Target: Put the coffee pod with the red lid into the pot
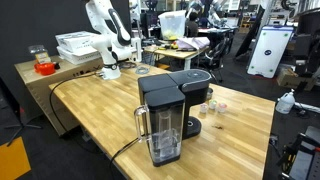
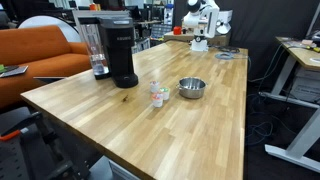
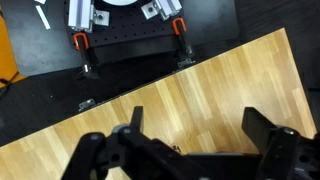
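Note:
The coffee pod with the red lid [image 2: 158,95] stands upright on the wooden table, just beside the small metal pot [image 2: 191,89]. Both also show in an exterior view, the pot [image 1: 218,106] partly behind the coffee machine. My gripper [image 3: 198,125] is open and empty. It hangs above bare wood at the near end of the table, well away from pod and pot. Neither pod nor pot shows in the wrist view. The arm [image 1: 112,35] is held out over the table.
A black coffee machine [image 2: 115,50] with a clear water tank [image 1: 163,135] stands near the pod. Beside the table is a black cart with red clamps [image 3: 82,42]. An orange sofa [image 2: 35,50] and desks surround the table.

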Robot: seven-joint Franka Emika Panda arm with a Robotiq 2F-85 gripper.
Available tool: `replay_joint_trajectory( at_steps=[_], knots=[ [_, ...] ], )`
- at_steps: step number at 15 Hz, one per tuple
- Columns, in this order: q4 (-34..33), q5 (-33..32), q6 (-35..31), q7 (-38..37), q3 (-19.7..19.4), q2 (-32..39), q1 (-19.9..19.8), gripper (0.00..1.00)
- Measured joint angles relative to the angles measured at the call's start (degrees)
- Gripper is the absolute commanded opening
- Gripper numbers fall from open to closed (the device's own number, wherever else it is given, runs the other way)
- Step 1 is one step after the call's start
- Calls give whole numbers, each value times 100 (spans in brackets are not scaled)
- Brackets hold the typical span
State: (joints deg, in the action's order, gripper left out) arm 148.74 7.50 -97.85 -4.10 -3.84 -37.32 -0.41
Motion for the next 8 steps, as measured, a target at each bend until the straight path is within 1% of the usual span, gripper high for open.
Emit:
replay_joint_trajectory(
  at_steps=[4, 8],
  knots=[
    [0, -58, -74, 0, 34, 37, -15, 100],
    [-40, -78, -522, 0, 54, 444, -25, 100]
  ],
)
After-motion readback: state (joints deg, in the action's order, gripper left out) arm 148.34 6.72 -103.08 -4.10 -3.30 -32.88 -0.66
